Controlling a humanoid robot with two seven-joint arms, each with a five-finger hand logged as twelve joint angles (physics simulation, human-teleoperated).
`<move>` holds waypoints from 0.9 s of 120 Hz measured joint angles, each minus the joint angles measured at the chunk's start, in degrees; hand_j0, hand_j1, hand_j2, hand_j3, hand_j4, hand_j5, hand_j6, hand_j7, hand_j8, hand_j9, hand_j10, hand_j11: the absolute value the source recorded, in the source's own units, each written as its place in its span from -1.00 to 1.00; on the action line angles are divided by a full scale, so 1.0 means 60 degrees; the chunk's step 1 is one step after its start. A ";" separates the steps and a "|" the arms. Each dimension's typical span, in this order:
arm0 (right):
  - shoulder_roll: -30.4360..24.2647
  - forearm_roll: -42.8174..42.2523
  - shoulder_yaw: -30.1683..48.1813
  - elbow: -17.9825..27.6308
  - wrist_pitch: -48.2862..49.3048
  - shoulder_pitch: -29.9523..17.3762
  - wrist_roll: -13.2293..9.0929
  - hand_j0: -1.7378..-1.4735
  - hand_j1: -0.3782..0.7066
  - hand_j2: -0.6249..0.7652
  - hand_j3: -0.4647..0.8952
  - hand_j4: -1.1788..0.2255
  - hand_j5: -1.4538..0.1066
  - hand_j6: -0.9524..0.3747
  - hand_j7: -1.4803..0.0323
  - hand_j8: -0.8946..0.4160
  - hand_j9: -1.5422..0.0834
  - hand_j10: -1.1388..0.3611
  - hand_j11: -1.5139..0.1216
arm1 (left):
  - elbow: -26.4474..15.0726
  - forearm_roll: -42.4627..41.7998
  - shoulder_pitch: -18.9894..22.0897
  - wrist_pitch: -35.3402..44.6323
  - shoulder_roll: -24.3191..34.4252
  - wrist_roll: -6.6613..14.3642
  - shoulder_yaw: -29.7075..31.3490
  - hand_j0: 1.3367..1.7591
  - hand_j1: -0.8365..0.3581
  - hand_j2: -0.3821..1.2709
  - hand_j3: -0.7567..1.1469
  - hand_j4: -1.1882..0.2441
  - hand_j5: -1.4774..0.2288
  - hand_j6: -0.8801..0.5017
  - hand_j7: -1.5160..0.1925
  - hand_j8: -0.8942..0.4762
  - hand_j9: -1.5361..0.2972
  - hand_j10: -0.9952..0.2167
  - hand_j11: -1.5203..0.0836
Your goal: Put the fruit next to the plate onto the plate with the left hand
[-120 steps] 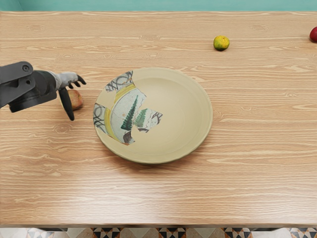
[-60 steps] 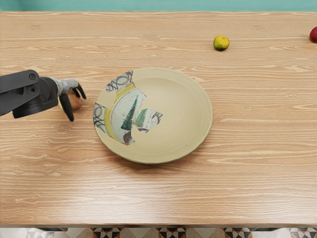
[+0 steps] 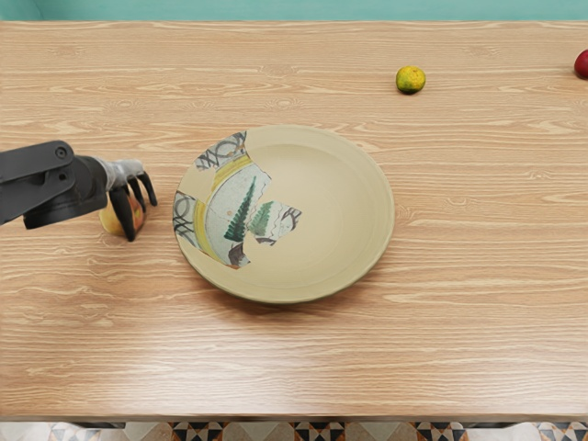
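The left hand is reaching in just left of the plate, its dark fingers curling downward and closing over the top of the fruit, pinching it from above. Only the lower, yellow-to-reddish part of the fruit is showing beneath the fingertips; the rest is lying hidden under the hand. The thumb is not showing clearly. Whether the fruit is sitting on the surface or being held just off it cannot be told from this angle. The fruit is staying outside the plate, just beside its left rim and not touching it.

The grey wrist is bending down from a thick black forearm, which is coming in from the left of the plate and lying almost level, tilting slightly downward toward the edge of view.

The plate itself is lying flat on the wooden surface, beige, with a painted patch of green trees and dark scrollwork covering its left side. Well beyond the plate, up and to its right, a yellow-green fruit is resting on the surface, and farther right still a red fruit is peeking in, cut off by the frame.
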 joint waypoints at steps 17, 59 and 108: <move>0.0000 0.0000 0.0000 0.0000 0.0000 0.0000 0.0000 -0.40 -0.91 -0.11 -0.32 0.66 0.84 0.41 0.93 0.34 0.87 0.50 0.83 | 0.0010 -0.0170 -0.0029 -0.0046 0.0045 0.0006 -0.0324 0.50 0.13 -0.12 -0.20 -0.26 -0.14 -0.71 -0.13 -0.45 -0.19 -0.25 -0.12; 0.0000 0.0000 0.0001 0.0000 0.0000 0.0001 0.0000 -0.40 -0.91 -0.11 -0.32 0.66 0.84 0.41 0.93 0.34 0.87 0.50 0.83 | 0.0013 -0.0264 -0.0640 -0.0149 -0.0209 0.0013 -0.2322 0.51 0.09 -0.14 -0.21 -0.24 -0.22 -0.63 -0.19 -0.35 -0.24 -0.13 -0.13; 0.0000 0.0000 0.0000 0.0000 -0.0001 0.0001 0.0000 -0.40 -0.91 -0.11 -0.32 0.66 0.84 0.41 0.93 0.34 0.87 0.50 0.83 | -0.0003 -0.0363 -0.0396 -0.0170 -0.2313 0.0009 -0.2370 0.51 -0.01 -0.13 -0.20 -0.22 -0.31 -0.56 -0.26 -0.27 -0.28 -0.01 -0.17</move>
